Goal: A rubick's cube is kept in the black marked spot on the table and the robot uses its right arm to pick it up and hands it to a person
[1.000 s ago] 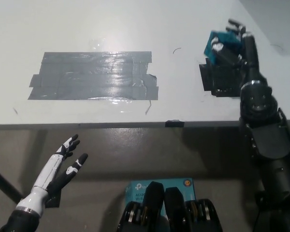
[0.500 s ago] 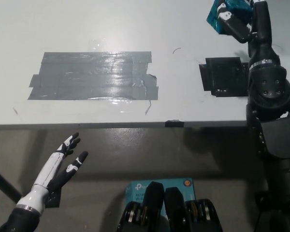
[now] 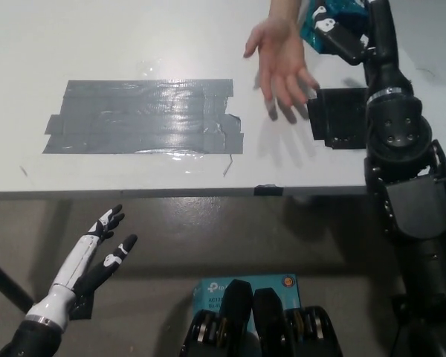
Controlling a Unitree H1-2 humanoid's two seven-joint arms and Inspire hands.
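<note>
Teal Rubik's cube (image 3: 328,24), lifted off table, clasped in black right robot hand (image 3: 349,33)

Rubik's cube (image 3: 328,22) — top cut off, partly behind black fingers (image 3: 340,39)

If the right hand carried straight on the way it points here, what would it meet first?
Probably nothing on the table. The right hand, shut on the Rubik's cube, points toward the picture's top edge, beyond the black marked spot. The person's hand waits open just beside that line, at its left. Depth is unclear.
</note>
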